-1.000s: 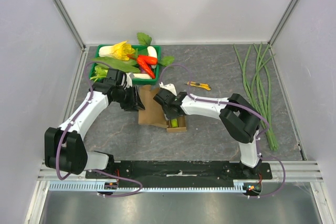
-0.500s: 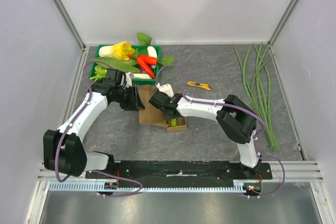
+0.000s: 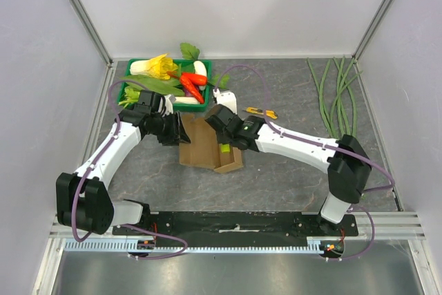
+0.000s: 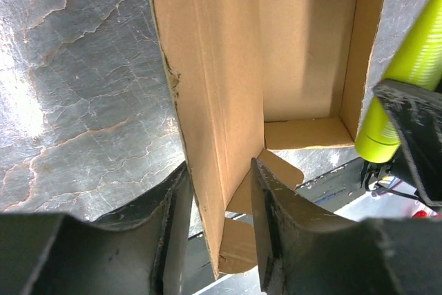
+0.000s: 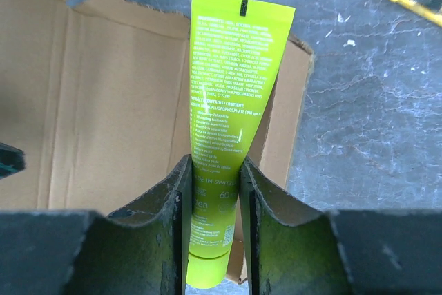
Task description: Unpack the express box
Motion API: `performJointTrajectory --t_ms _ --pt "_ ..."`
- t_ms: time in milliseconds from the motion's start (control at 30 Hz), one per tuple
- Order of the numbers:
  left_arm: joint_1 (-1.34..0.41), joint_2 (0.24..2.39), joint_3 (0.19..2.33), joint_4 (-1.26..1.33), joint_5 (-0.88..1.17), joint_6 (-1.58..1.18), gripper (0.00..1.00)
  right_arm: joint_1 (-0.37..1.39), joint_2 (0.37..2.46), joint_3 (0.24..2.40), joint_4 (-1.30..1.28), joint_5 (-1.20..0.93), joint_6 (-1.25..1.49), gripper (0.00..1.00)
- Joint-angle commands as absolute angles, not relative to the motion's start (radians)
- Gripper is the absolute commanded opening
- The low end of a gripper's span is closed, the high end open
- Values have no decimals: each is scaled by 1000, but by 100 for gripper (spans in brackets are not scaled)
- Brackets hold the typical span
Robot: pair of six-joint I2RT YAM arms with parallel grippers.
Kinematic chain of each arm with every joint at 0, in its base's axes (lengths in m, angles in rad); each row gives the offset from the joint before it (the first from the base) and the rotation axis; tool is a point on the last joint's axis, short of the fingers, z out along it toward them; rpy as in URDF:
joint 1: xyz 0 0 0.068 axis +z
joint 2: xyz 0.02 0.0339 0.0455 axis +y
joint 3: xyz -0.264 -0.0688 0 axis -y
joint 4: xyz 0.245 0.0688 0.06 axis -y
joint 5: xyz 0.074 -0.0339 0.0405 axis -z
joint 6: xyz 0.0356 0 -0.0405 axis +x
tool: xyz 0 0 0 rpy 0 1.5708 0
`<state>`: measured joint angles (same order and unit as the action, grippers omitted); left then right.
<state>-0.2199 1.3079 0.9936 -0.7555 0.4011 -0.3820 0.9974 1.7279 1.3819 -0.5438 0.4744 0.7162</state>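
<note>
Top external view: the express box [image 3: 200, 148] lies open on the grey table [image 3: 290, 170], flaps spread, between the two arms and just in front of the green tray [image 3: 128, 92].
Box, inside: plain brown cardboard, with a bare floor showing in the left wrist view.
Left side: the left claw [image 4: 217, 222] is partway open at the spread lid of the express box. The dark fingers stand apart at the lid's left edge, not pressing the cardboard.
Right side: the right claw [image 5: 215, 198] is clamped narrowly on a lime-green tube [image 5: 231, 88], holding it near the end closest to the wrist.
Tube: its flat crimped end points away from the wrist and small print runs down its face. It sits over the open box near the right wall. Whether it touches the cardboard I cannot tell.
Tray: filled with vegetables, among them a red pepper [image 3: 193, 79] and a yellow blossom [image 3: 160, 65].
Knife: a yellow utility knife [image 3: 262, 112] lies on the table just right of the right claw, apart from the box.
Far right: long green beans [image 3: 338, 101] lie stretched along the table, well apart from everything else.
</note>
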Motion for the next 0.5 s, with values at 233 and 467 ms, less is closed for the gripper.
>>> performJointTrajectory --t_ms 233,467 --pt "-216 1270 1039 -710 504 -387 52 924 1533 1240 -511 591 805 39" --pt "-216 1262 1037 -660 592 -419 40 847 1485 1115 -519 577 828 40"
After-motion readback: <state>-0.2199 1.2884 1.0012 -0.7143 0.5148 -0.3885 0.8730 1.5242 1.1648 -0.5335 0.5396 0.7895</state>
